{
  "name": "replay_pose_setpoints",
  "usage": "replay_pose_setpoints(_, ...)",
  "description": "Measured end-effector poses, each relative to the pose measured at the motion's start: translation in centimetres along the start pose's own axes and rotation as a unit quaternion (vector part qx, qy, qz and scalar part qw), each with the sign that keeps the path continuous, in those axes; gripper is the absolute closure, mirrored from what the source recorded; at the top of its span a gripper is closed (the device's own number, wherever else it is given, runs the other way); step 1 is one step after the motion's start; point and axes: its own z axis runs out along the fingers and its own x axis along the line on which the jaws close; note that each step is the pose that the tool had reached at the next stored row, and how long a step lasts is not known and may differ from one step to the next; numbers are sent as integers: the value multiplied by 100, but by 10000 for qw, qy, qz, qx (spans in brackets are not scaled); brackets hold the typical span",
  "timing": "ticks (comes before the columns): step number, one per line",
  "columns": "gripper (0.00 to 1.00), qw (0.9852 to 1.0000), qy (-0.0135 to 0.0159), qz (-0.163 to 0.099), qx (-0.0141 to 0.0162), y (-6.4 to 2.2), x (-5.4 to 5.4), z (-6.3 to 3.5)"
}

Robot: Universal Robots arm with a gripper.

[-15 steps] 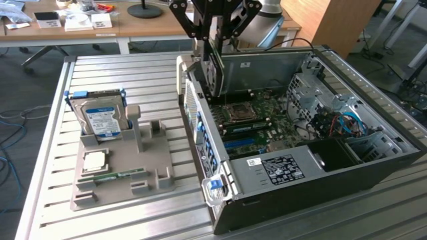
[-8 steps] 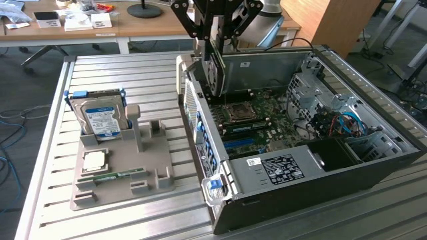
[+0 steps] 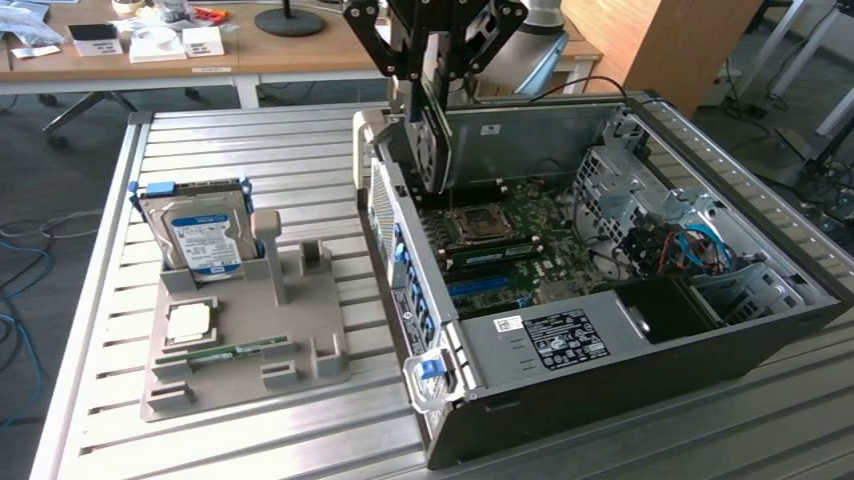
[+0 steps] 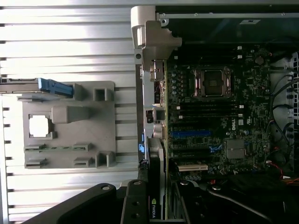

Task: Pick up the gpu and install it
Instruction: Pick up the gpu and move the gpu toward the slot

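Right, ext view first: the claw (image 3: pixel 437 85) is clamped partway shut on the gpu (image 3: pixel 430 150). The card hangs on edge below it, long axis abt horizontal. It's over the open pc case (image 3: pixel 667 380), close to the case's rear wall, the side facing the parts tray (image 3: pixel 234 370). The card's lower end is above the motherboard (image 3: pixel 534 230); I see no contact. The case sits toward the worktop (image 3: pixel 267 140) edge on the exterior view's right, the tray w/ hard drive (image 3: pixel 200 235) toward the opposite edge.

Wrist view: gpu edge-on in the claw, hugging the rear wall, just beside the board. The expansion slots (image 4: pixel 189 134) run from that wall into the board, and the card's plane looks to lie across them, not along. My read: not aligned w/ a slot, not seated yet.
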Motion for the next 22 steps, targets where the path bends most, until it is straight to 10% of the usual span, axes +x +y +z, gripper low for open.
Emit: replay_pose_setpoints(22,73,10000,0,16,-5,48,-644,43)
